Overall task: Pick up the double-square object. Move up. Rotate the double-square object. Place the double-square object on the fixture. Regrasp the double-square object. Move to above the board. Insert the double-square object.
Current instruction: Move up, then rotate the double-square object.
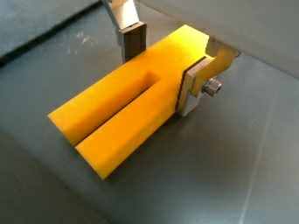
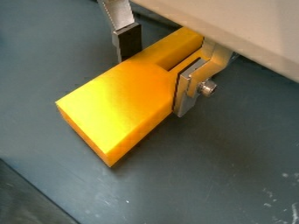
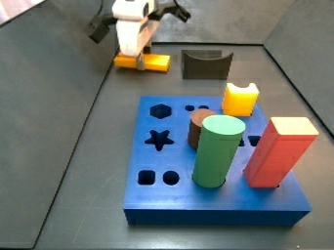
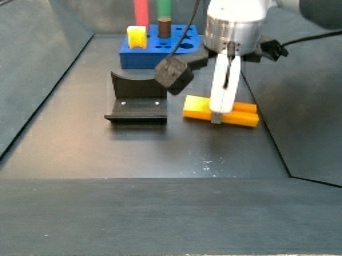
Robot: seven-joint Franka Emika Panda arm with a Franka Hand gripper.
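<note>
Two fingers (image 1: 132,39) of my gripper (image 1: 163,61) clamped the double-square object (image 1: 122,101), which lay flat on the dark floor (image 4: 147,150), close beside the fixture (image 4: 135,98) and well apart from the board (image 3: 216,190) with its standing blocks.

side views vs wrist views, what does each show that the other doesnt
Only the side views show the blue board with the green cylinder and red block standing in it, and the dark fixture on the floor. Only a wrist view shows close up the groove along the double-square object and the silver fingers flanking its middle. Both kinds show the gripper low at the yellow-orange bar lying on the floor, away from the board.
</note>
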